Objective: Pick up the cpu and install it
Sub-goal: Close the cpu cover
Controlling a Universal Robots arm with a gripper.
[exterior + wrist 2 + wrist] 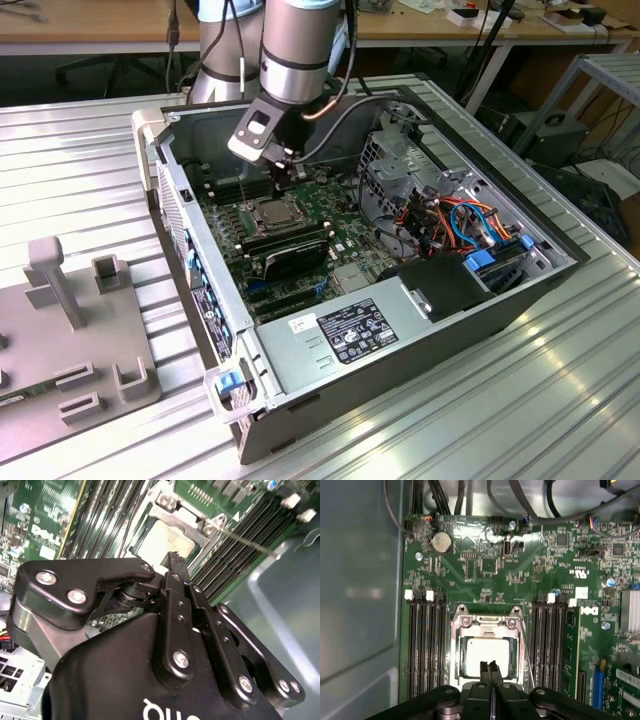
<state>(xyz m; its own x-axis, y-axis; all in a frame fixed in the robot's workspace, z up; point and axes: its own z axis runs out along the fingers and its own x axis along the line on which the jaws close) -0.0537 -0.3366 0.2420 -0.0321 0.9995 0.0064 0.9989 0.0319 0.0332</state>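
Silver-grey lid of the cpu [482, 652], flat in its socket at the middle of the green motherboard [485, 570] and ringed by a steel frame [487, 622]. Rows of black memory slots [426, 645] on either side of the socket. Round coin cell [441, 542] further along the board, well apart from the socket.

Over one edge of the lid, the gripper [489, 666]: two black fingers pressed flat against each other, with nothing caught between them and tips pointing down at the cpu. Touching the lid or just clear of it: cannot tell.

In the second wrist view, the same closed fingertips [175, 561] against the pale lid, with a thin wire lever [245, 539] slanting across the slots beside the socket.

In the exterior view, arm reaching down into an open computer case [190, 230] lying on its side on a ribbed metal table [80, 170]. Grey plastic fixture [70, 330] on the table at the exterior view's left, apart from the case.
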